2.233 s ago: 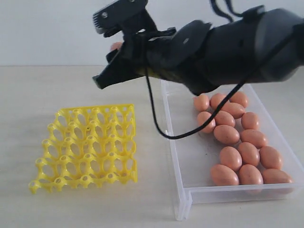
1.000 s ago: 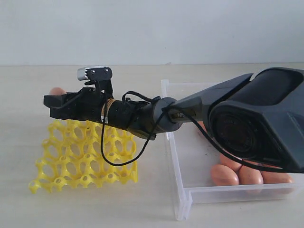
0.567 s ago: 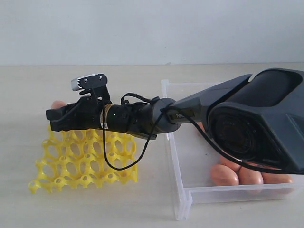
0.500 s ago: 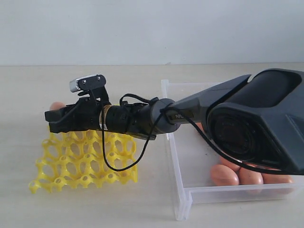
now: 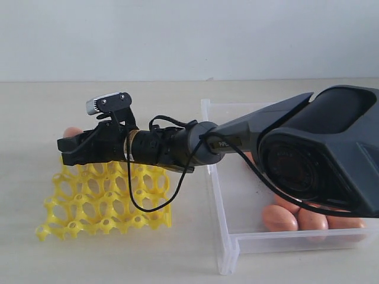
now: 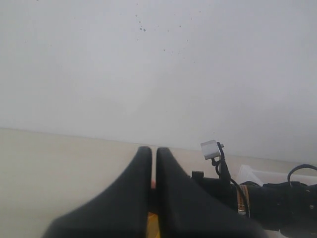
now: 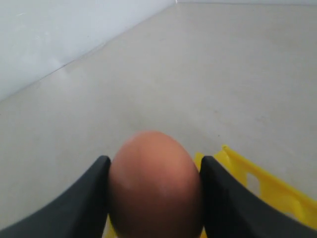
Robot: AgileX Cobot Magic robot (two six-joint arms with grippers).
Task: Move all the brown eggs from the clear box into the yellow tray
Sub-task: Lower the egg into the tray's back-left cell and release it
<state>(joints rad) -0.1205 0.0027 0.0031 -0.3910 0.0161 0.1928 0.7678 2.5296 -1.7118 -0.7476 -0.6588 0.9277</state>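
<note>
My right gripper (image 5: 67, 142) reaches across to the left and is shut on one brown egg (image 5: 72, 131), just above the far left corner of the yellow tray (image 5: 106, 202). In the right wrist view the brown egg (image 7: 154, 186) fills the gap between the two black fingers (image 7: 94, 198), with a tray edge (image 7: 270, 188) beneath. No eggs show in the tray's visible cups. The clear box (image 5: 214, 177) on the right holds more brown eggs (image 5: 279, 218), mostly hidden behind the arm. My left gripper (image 6: 150, 150) is shut, empty, and faces the wall.
The right arm's big black body (image 5: 314, 160) covers most of the clear box. A black cable (image 5: 148, 201) loops down over the tray. Beige tabletop (image 5: 118, 260) lies around the tray and in front of the box.
Over the last second my right gripper sank a little toward the tray's far left corner with the egg in it. In the last half second it has barely moved.
</note>
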